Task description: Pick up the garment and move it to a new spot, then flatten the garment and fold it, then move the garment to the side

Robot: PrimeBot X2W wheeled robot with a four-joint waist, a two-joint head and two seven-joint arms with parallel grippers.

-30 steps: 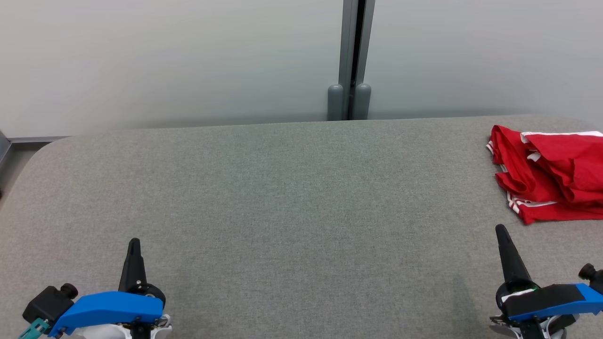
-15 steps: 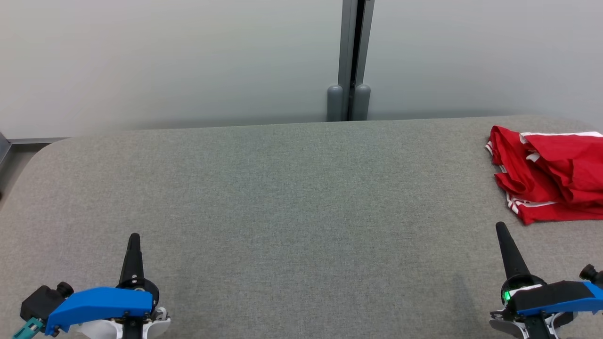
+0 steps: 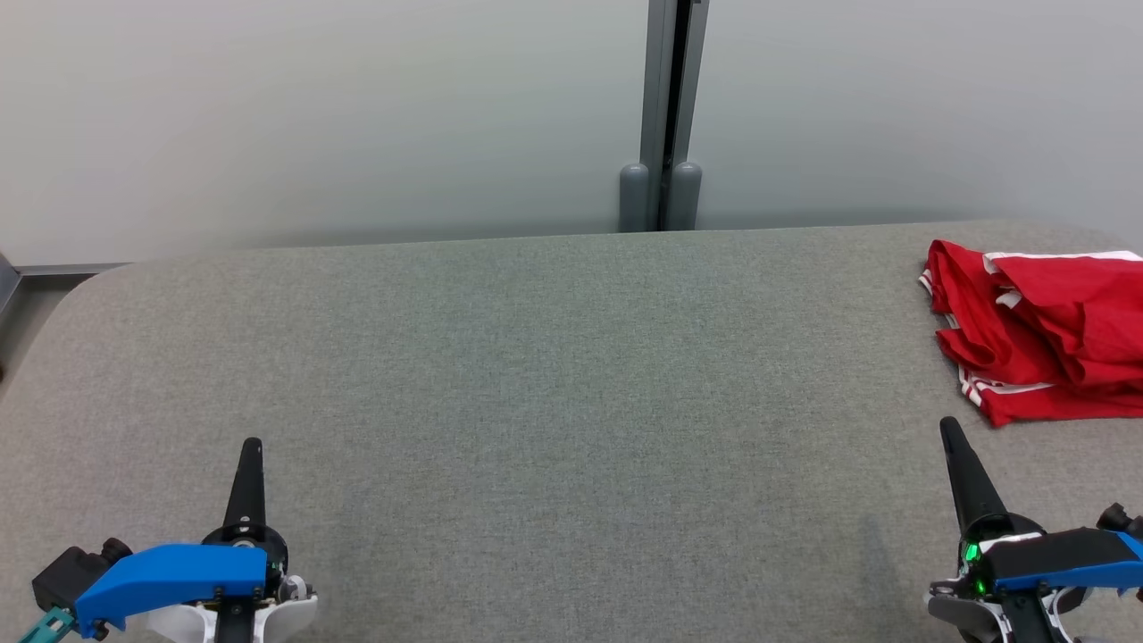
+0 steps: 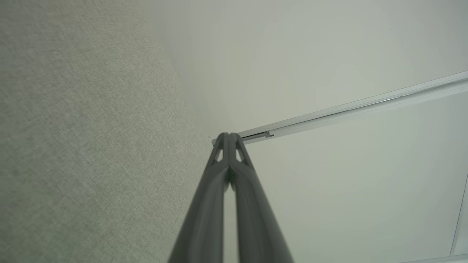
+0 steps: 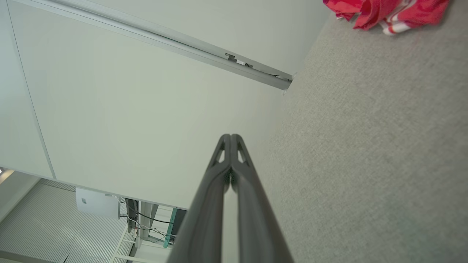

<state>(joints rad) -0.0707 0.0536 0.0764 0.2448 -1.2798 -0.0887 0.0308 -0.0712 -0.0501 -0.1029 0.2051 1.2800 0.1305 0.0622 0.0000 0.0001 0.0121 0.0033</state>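
Left hand [image 3: 251, 444] sits at the lower left of my head view, its two dark fingers pressed together into one point aiming up the picture, well above the grey cloth-covered worktop [image 3: 554, 375] and gripping nothing. My left wrist view agrees: the tips meet with no gap between them. Right hand [image 3: 945, 427] mirrors it at the lower right, fingers likewise pressed together and empty, with a small green light [image 3: 969, 555] glowing at its base. A blue cover [image 3: 170, 576] caps the left wrist. The garment [image 3: 1045, 330] is red with white stripes along its edges and lies crumpled on the far right part of the worktop, cut off by the right edge of my head view. It lies near the right hand, just beyond its tip and a little to the right, not touching it, and well apart from the left hand. Whether it carries a label or print I cannot tell from the folds. Behind the worktop stands a pale wall [image 3: 312, 116] split by a grey upright post [image 3: 665, 116]. At the lower left of my right wrist view a white box [image 5: 97, 202] bears a small dark mark, too small for me to read.
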